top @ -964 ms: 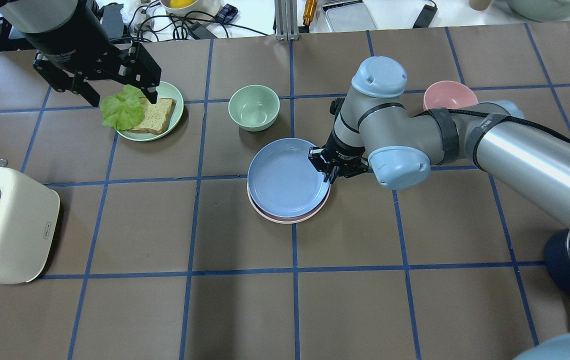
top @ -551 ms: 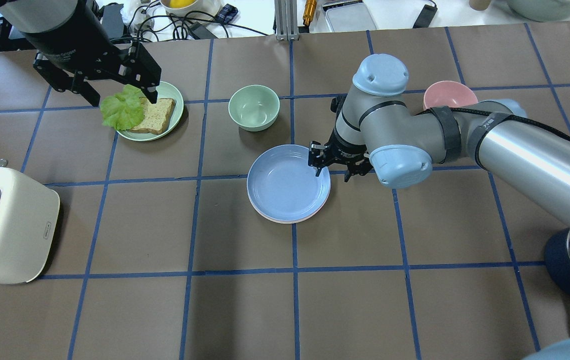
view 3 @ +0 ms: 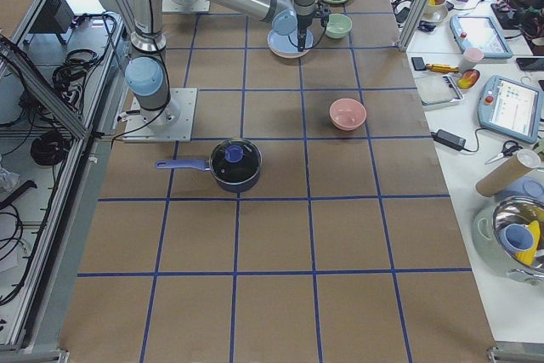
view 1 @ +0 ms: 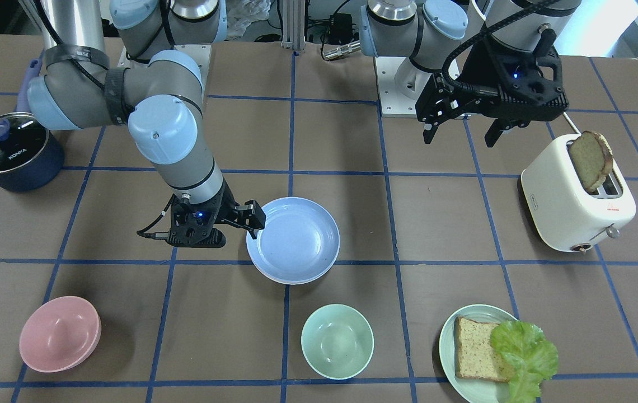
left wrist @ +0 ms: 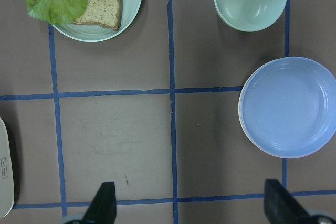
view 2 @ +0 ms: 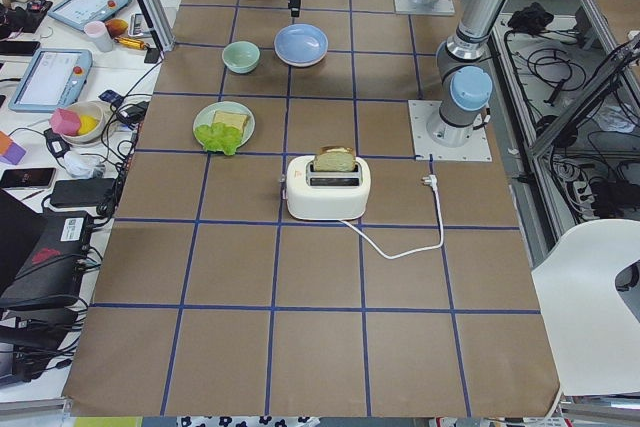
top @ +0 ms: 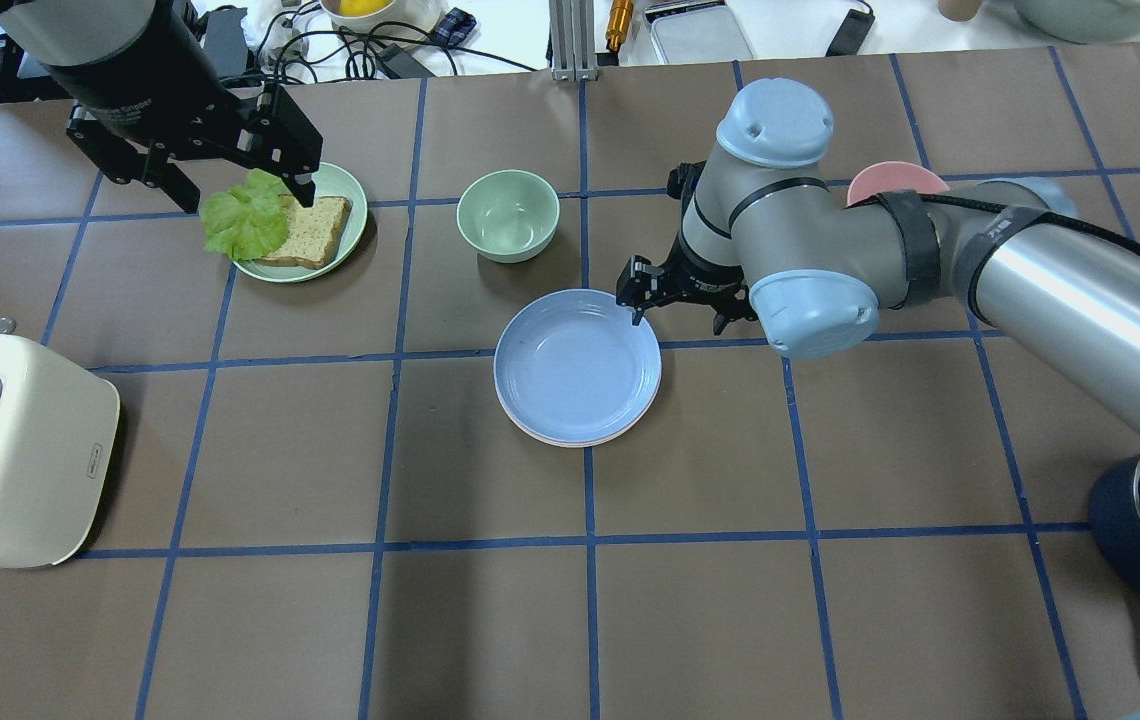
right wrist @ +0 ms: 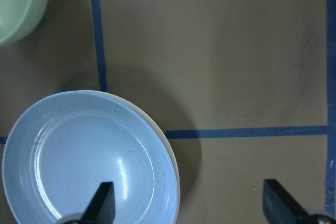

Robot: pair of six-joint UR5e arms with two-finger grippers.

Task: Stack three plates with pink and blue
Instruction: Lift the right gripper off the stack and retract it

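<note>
The light blue plate (top: 577,365) lies on top of a stack at mid-table, and it also shows in the front view (view 1: 295,238) and the right wrist view (right wrist: 89,161). A thin pale pink plate rim (top: 570,442) shows under its near edge. I cannot make out the cream-white plate separately. My right gripper (top: 678,310) is open and empty, hovering just beyond the stack's far right edge; it also shows in the right wrist view (right wrist: 191,208). My left gripper (top: 242,190) is open and empty, high above the bare table between the toaster and the stack.
A pale green plate with bread and lettuce (top: 350,195) sits far left. A green bowl (top: 508,215) stands behind the stack. A pink bowl (view 1: 60,334) is partly hidden by my right arm in the overhead view. A toaster (top: 15,450) stands at the left and a blue pot (view 1: 11,148) at the right.
My right gripper let go of the blue plate's rim, and the plate settled onto the stack. The gripper opened and drew back up and away. The left arm stayed still.
</note>
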